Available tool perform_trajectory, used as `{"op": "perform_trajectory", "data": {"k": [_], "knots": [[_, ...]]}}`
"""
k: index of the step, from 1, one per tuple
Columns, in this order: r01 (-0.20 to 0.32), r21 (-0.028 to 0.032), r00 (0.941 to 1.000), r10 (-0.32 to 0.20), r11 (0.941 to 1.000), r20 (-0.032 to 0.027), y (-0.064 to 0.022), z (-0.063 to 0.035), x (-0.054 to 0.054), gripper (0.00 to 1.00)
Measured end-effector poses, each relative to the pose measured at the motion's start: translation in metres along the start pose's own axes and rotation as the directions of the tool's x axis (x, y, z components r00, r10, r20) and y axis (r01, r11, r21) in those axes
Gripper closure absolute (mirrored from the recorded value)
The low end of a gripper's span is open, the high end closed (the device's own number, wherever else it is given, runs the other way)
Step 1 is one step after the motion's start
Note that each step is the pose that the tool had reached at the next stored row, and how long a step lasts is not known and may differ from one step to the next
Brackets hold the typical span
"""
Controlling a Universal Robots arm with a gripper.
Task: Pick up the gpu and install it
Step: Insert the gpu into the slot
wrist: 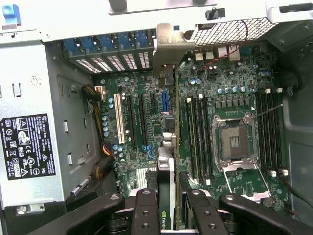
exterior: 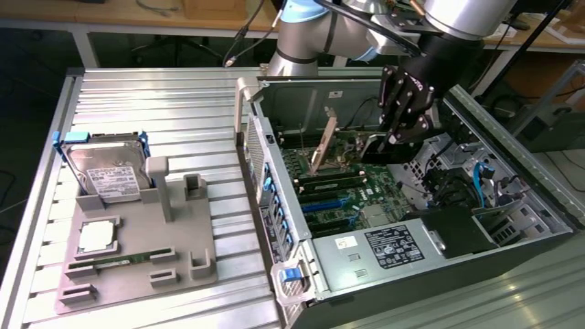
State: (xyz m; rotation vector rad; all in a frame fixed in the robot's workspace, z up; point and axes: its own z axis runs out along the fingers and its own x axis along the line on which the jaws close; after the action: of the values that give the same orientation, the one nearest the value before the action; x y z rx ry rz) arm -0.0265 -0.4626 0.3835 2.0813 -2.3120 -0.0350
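Gripper [wrist: 169, 196] clamps the gpu [wrist: 167, 164] edge-on between its fingers, inside the case [exterior: 525, 171] just over the motherboard [wrist: 234, 93]; the card's bracket [wrist: 171, 46] is still short of the rear slot wall. Pickup looks done; the card is not seated yet; the arm [exterior: 302, 41] reaches down into the case, wrist facing the motherboard

The gpu [exterior: 322, 142] stands inside the case [exterior: 316, 92], hard drive [exterior: 109, 171] at the exterior view's left.

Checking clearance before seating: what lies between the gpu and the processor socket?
In the wrist view, a row of long black memory slots lies between the gpu and the processor socket.
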Motion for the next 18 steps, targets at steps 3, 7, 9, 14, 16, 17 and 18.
{"op": "perform_trajectory", "data": {"k": [3,7,9,14,16,17,18], "knots": [[0.000,0.0000,1.0000,0.000,1.0000,0.0000,0.0000,0.0007,0.0000,0.73],[0.000,0.0000,1.0000,0.000,1.0000,0.0000,-0.0001,0.0017,0.0000,0.73],[0.000,0.0000,1.0000,0.000,1.0000,-0.0001,-0.0001,0.0022,0.0000,0.73],[0.000,0.0000,1.0000,0.000,1.0000,0.0000,-0.0001,0.0038,0.0000,0.73],[0.000,0.0000,1.0000,0.000,1.0000,0.0000,-0.0002,0.0043,0.0000,0.73],[0.000,0.0000,1.0000,0.000,1.0000,0.0000,-0.0002,0.0046,0.0000,0.73],[0.000,0.0000,1.0000,0.000,1.0000,0.0000,-0.0002,0.0049,0.0000,0.73]]}}
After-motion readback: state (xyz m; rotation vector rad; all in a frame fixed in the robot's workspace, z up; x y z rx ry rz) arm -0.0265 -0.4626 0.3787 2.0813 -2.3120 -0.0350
